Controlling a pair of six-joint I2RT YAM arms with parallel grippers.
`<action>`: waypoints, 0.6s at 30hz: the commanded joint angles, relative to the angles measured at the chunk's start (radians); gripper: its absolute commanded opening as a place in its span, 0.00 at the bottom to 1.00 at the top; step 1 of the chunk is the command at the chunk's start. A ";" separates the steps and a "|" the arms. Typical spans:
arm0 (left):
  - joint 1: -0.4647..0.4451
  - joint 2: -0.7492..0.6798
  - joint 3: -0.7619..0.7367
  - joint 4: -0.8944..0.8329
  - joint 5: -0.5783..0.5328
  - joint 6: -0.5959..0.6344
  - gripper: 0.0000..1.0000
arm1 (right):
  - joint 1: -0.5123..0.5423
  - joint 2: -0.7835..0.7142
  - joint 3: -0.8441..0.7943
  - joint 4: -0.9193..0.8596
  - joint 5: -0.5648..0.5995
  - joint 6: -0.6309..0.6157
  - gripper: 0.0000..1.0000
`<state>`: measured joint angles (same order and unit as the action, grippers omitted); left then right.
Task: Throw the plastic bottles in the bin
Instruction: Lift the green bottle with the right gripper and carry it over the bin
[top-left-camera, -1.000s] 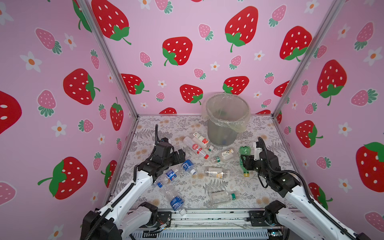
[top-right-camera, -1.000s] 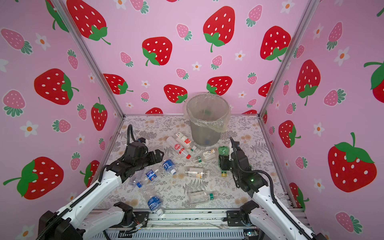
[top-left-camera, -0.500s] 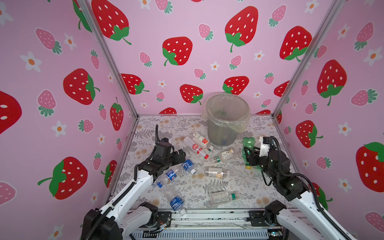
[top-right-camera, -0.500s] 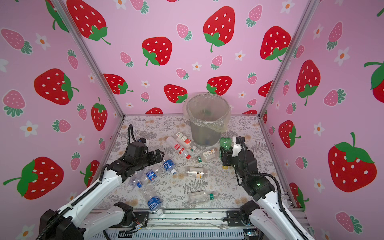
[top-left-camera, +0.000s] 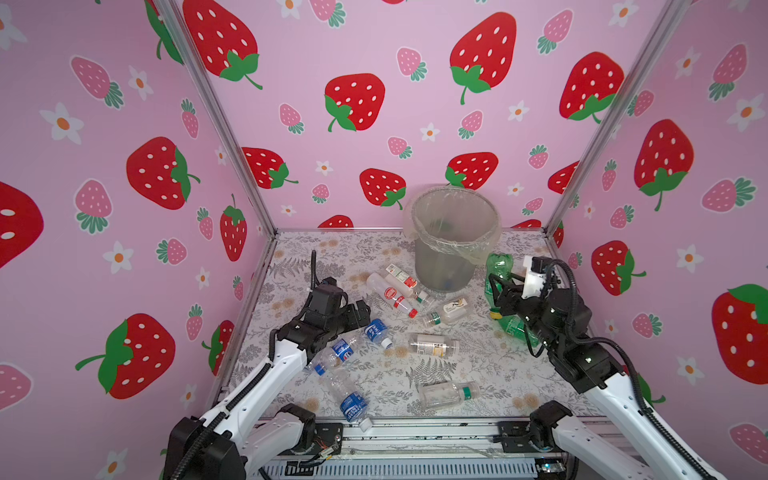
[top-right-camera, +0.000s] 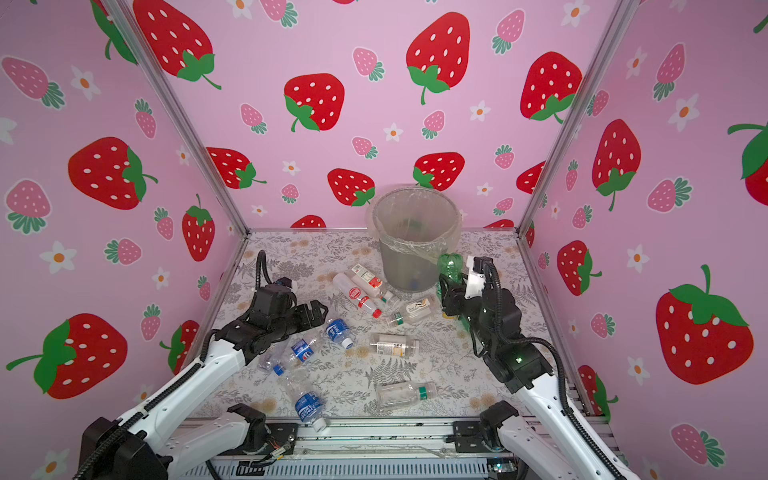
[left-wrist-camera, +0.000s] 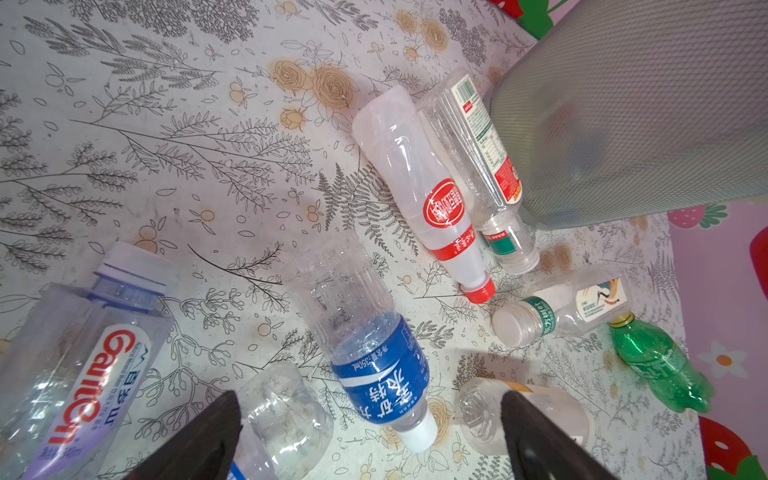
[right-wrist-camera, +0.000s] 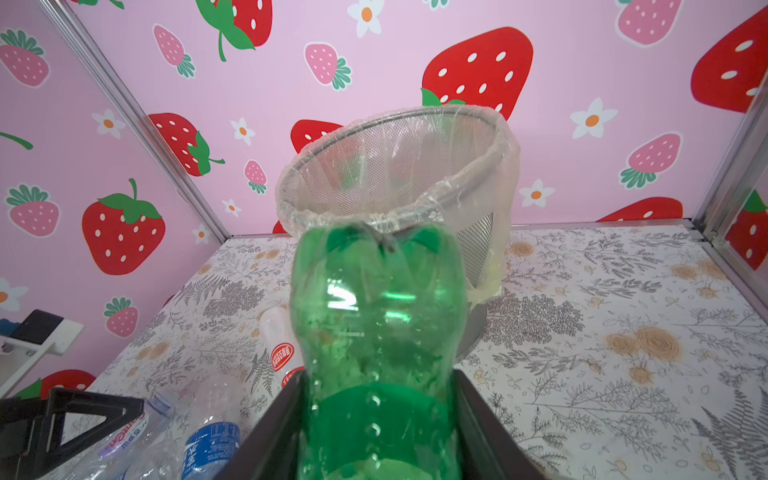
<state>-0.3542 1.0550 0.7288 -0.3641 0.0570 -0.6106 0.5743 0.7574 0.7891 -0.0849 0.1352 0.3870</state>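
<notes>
My right gripper (top-left-camera: 496, 286) is shut on a green plastic bottle (top-left-camera: 498, 266), held cap down in the air just right of the bin (top-left-camera: 440, 270). The right wrist view shows the green bottle (right-wrist-camera: 374, 311) between the jaws, with the lined bin's rim (right-wrist-camera: 395, 208) right behind it. My left gripper (top-left-camera: 359, 311) hangs open over the left group of bottles. In the left wrist view, a blue-labelled bottle (left-wrist-camera: 374, 353) lies between its fingers (left-wrist-camera: 224, 419), untouched. Several more bottles lie on the table, among them a red-white one (top-left-camera: 390, 293) and a second green one (top-left-camera: 517, 328).
Pink strawberry walls with metal corner posts (top-left-camera: 232, 137) close in three sides. A clear bottle with a blue label (top-left-camera: 351, 401) lies near the front rail (top-left-camera: 415, 428). Two other clear bottles (top-left-camera: 432, 345) (top-left-camera: 446, 392) lie mid-table on the floral cover.
My right gripper has lifted the green bottle up and back towards the bin's side. The left arm has barely moved.
</notes>
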 joint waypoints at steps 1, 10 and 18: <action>0.010 -0.011 -0.011 -0.001 0.002 -0.006 0.99 | 0.006 0.031 0.046 0.056 0.024 -0.028 0.52; 0.017 -0.035 -0.032 0.002 0.004 -0.002 0.99 | 0.006 0.107 0.105 0.136 0.021 -0.029 0.52; 0.022 -0.035 -0.032 0.005 0.009 -0.009 0.99 | 0.004 0.302 0.299 0.177 0.028 -0.058 0.52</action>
<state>-0.3378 1.0344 0.6975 -0.3630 0.0635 -0.6102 0.5743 0.9955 1.0000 0.0330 0.1493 0.3611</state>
